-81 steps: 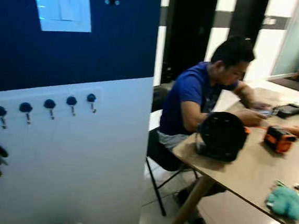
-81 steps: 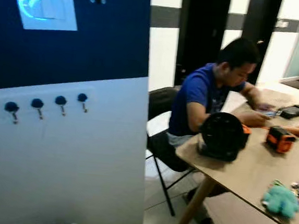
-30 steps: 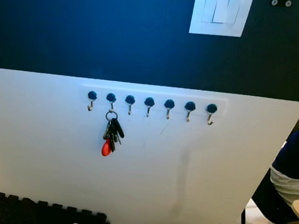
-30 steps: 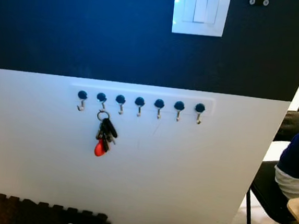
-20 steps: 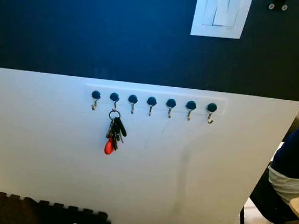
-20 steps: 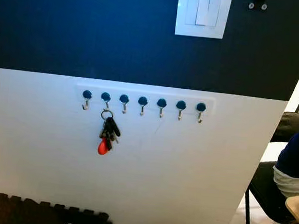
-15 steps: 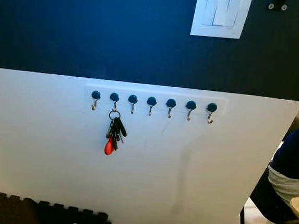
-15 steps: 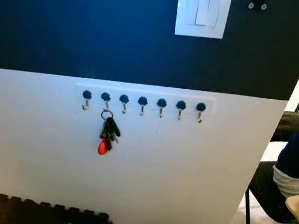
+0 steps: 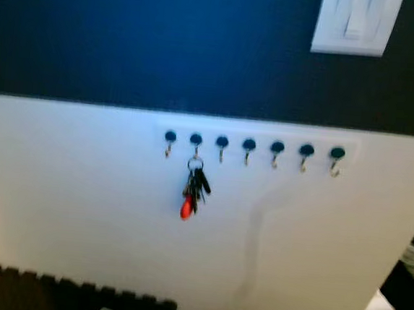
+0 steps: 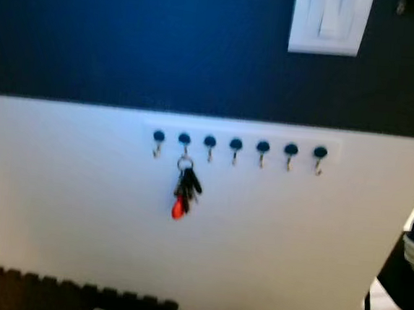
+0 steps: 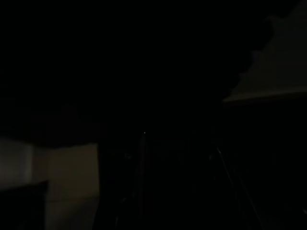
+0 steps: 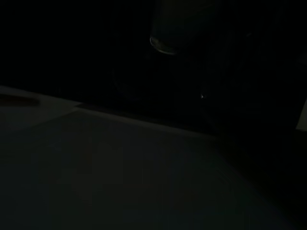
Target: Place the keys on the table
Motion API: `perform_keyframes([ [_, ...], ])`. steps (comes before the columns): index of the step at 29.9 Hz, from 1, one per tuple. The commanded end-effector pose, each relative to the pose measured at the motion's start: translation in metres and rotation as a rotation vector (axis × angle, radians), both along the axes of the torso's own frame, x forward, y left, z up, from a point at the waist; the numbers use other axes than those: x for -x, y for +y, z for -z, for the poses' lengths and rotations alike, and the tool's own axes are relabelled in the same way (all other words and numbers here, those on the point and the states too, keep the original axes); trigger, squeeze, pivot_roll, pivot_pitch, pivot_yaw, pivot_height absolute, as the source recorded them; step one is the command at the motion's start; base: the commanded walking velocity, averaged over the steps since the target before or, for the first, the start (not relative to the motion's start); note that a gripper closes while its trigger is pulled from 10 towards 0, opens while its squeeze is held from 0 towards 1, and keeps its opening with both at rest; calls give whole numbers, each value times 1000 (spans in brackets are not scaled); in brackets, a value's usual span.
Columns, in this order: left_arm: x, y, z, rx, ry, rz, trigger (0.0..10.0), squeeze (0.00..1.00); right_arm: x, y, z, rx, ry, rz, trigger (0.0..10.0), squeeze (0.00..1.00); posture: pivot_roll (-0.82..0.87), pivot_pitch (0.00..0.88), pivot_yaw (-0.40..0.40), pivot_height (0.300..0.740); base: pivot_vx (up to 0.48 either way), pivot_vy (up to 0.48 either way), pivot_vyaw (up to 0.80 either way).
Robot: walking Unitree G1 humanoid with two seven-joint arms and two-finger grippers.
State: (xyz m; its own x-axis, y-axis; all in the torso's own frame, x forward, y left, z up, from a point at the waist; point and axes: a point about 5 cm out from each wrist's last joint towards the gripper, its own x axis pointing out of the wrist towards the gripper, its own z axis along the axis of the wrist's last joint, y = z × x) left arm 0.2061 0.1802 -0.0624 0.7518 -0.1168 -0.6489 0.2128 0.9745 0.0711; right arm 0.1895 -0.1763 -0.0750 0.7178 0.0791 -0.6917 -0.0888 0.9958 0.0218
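The wall (image 9: 79,209), dark blue above and white below, faces the robot, with a dark foam mat (image 9: 71,295) along its foot at seven o'clock. Across its middle runs a rail of seven blue-knobbed hooks (image 9: 251,146), and a white switch plate (image 9: 353,23) sits at one o'clock. The keys (image 9: 193,194) hang from the second hook from the left, a red fob lowest on the bunch. The step in hand looks like the approach: close in squarely until the bunch is central (the view is blurred, so settle first), then raise one pincer, grip just under the ring and lift up off the hook. Both wrist views are too dark; whether either pincer is released or clenched I cannot tell.
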Motion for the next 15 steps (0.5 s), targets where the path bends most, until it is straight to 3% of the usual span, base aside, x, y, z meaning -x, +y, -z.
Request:
perform_keyframes([
  [1,2,3,0,-7,-1,2,10000,0,4,4,3,-11,14,-2,10000,0,79,13,18,740,0,0,0],
  [6,3,1,1,-26,2,47,10000,0,4,4,3,-11,13,-1,10000,0,79,13,19,740,0,0,0],
  [15,3,0,1,-26,-2,56,10000,0,6,3,3,-12,16,5,10000,0,78,18,20,740,0,-367,0],
])
